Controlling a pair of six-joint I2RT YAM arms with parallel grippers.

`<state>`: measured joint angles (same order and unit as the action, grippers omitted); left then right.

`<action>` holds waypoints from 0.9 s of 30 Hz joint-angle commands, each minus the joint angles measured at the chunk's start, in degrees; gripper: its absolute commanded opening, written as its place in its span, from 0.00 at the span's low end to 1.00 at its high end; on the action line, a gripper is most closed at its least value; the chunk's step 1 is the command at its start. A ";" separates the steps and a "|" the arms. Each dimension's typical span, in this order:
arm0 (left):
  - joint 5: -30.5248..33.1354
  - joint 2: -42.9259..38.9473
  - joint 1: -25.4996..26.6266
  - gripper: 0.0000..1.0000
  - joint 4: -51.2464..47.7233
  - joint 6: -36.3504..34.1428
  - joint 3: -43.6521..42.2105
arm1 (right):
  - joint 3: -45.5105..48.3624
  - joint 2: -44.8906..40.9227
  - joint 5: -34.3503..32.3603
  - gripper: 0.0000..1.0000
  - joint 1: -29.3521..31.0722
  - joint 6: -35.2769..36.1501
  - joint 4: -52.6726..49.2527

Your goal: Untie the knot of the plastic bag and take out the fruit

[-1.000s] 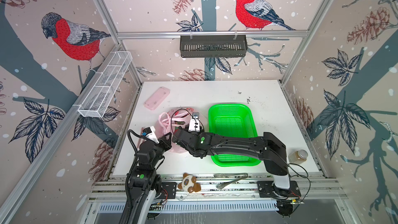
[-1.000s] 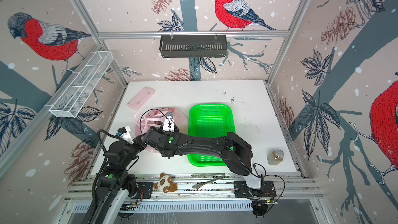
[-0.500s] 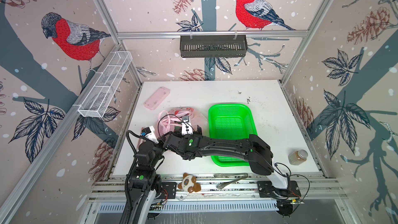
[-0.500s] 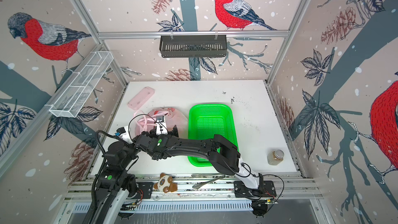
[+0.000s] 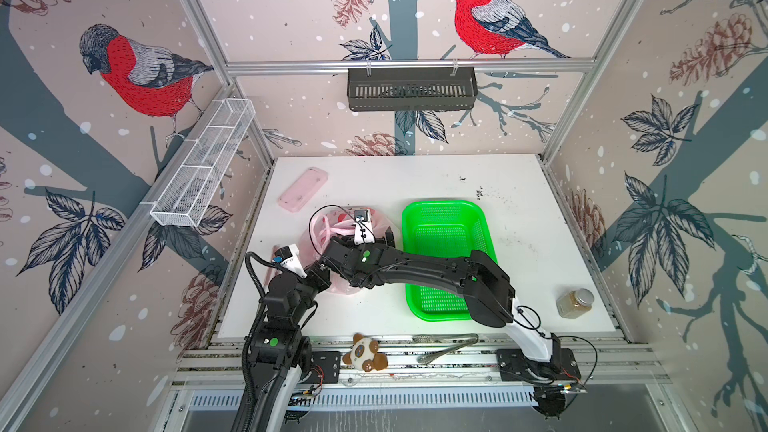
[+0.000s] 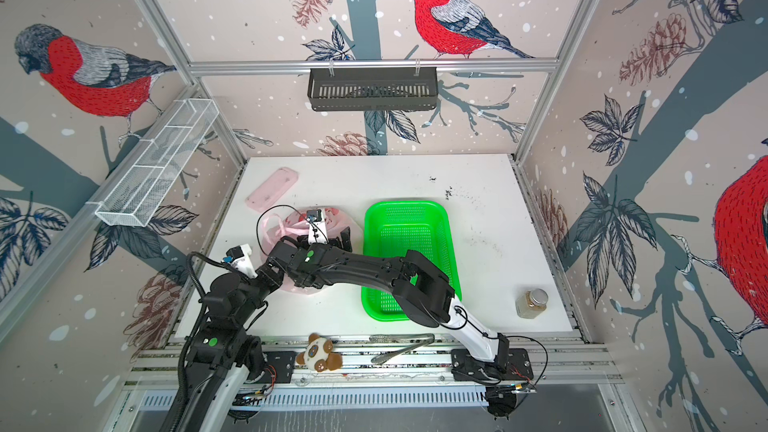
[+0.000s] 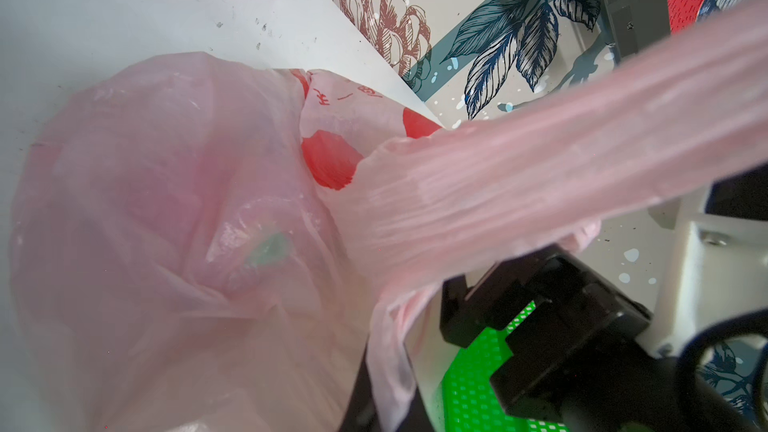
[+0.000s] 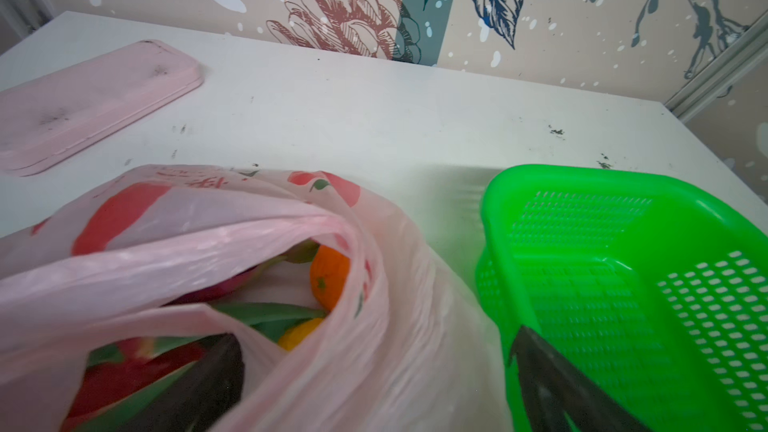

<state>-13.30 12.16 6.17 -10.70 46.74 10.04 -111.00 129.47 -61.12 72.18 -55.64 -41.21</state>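
The pale-pink plastic bag (image 5: 332, 228) (image 6: 282, 226) lies left of centre on the white table, its mouth gaping. Inside it the fruit shows: an orange ball (image 8: 328, 280), a yellow ball (image 8: 299, 332) and a red, green-scaled dragon fruit (image 8: 124, 371). The knot is out of view. My right gripper (image 8: 374, 388) (image 5: 368, 238) is open, with one finger (image 8: 199, 384) in the bag's mouth and the other over the green basket, the bag's wall between them. My left gripper (image 7: 390, 405) is shut on a fold of the bag at its near side. A handle band (image 7: 540, 168) stretches taut.
A green basket (image 5: 442, 203) (image 8: 582, 172) stands just right of the bag. A flat pink case (image 5: 302, 189) lies at the back left and a small jar (image 5: 575, 303) at the front right. A plush toy (image 5: 365, 357) and metal tongs (image 5: 446, 349) rest on the front rail.
My right gripper has opened wide and its arm has shifted left over the bag. The bag's mouth now stands open around one finger. The left gripper stays shut.
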 commanded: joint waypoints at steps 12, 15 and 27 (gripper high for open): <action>-0.06 1.28 0.03 0.00 3.76 0.63 -0.73 | 13.33 -10.91 -2.74 0.99 -1.17 -12.54 -8.10; -0.24 1.13 -0.01 0.00 3.50 0.64 -0.81 | 16.29 -12.40 -1.36 0.99 -1.42 -13.89 -7.46; -0.32 0.42 0.06 0.00 2.79 0.46 -1.14 | 28.57 -20.59 5.39 0.95 -1.43 -16.60 -2.12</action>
<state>-13.45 12.69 6.17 -9.56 46.74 9.04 -83.53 109.91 -57.23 70.61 -70.35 -44.10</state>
